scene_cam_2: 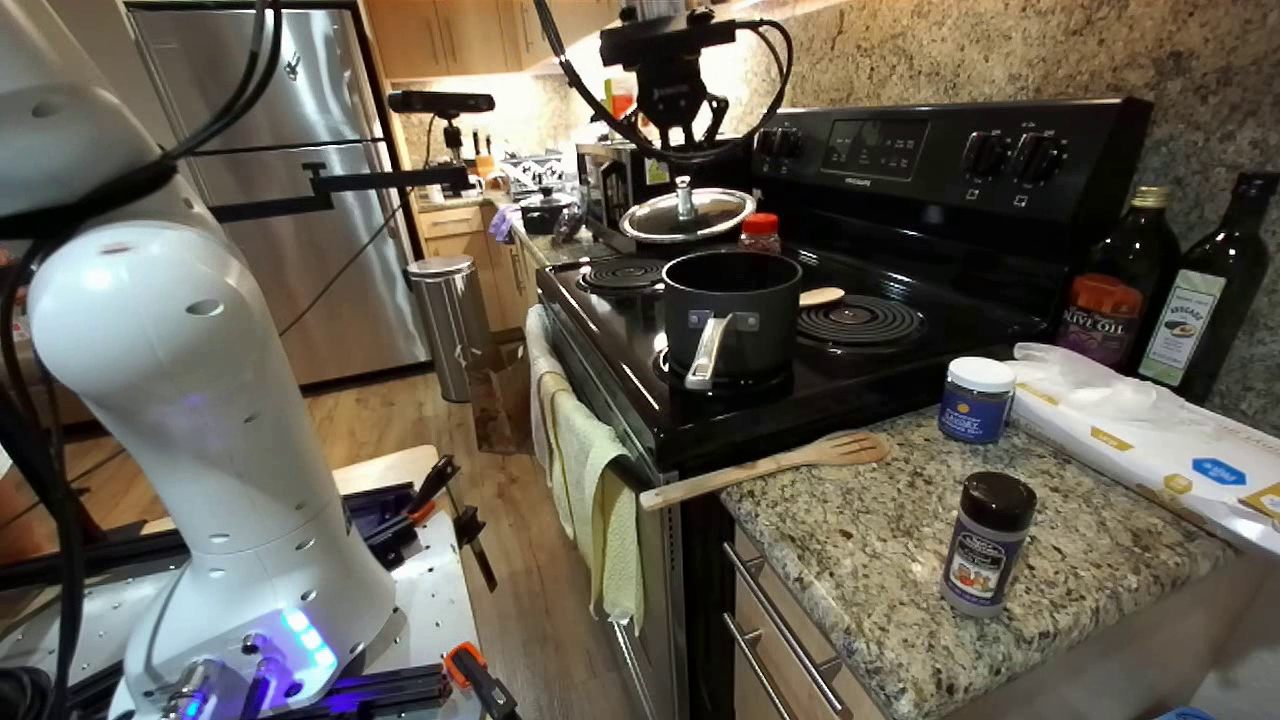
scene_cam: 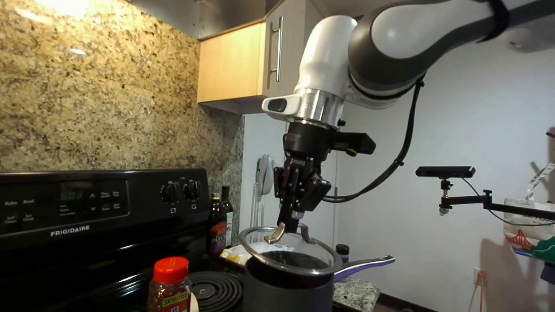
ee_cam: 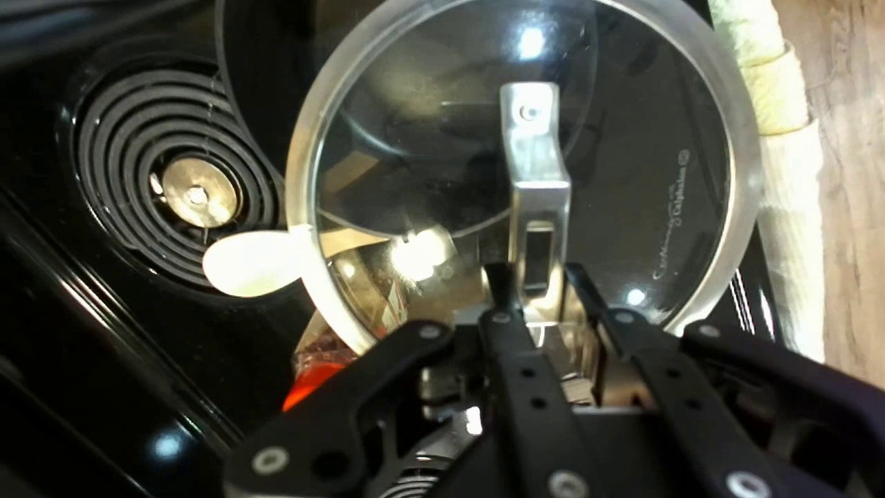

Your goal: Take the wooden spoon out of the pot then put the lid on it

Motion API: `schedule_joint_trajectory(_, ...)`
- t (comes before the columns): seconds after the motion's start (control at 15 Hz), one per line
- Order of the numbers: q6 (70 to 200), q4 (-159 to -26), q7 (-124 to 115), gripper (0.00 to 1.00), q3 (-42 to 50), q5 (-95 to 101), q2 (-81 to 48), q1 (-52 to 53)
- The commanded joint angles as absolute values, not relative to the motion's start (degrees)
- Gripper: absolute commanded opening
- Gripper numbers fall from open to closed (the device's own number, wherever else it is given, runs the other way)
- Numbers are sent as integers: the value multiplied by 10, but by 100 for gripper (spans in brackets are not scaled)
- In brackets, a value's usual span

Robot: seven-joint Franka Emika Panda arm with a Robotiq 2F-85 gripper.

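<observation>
My gripper (scene_cam: pixel 289 226) is shut on the metal handle (ee_cam: pixel 543 200) of the lid, the handle's bar between its fingers in the wrist view. The lid (scene_cam_2: pixel 655 220), clear glass with a metal rim, hangs tilted in the air, higher than the pot's rim. The dark pot (scene_cam_2: pixel 735 330) stands on a stove burner, mouth uncovered, its silvery handle pointing away from the lid. From above, the lid overlaps only part of the pot (ee_cam: pixel 266 76). The wooden spoon (ee_cam: pixel 252 263) lies on the stovetop beside the pot, its pale oval bowl showing; the lid's rim crosses in front of it.
Close by the spoon stands a red-capped jar (scene_cam: pixel 171 288). The stove's control panel (scene_cam_2: pixel 900 150) rises behind. On the counter lie a slotted wooden utensil (scene_cam_2: pixel 780 463), a white-lidded jar (scene_cam_2: pixel 977 400), a black-capped jar (scene_cam_2: pixel 988 545) and a box (scene_cam_2: pixel 1150 440). Towels (scene_cam_2: pixel 590 470) hang in front.
</observation>
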State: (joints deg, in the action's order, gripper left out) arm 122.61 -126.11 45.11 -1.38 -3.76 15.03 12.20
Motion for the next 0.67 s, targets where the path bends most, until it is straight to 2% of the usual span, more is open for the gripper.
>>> schedule_joint_trajectory(0.0,1238,-1260,442,12,-10,-59,140,109)
schedule_joint_trajectory(0.6,1267,-1257,350,12,-23,23,96,88)
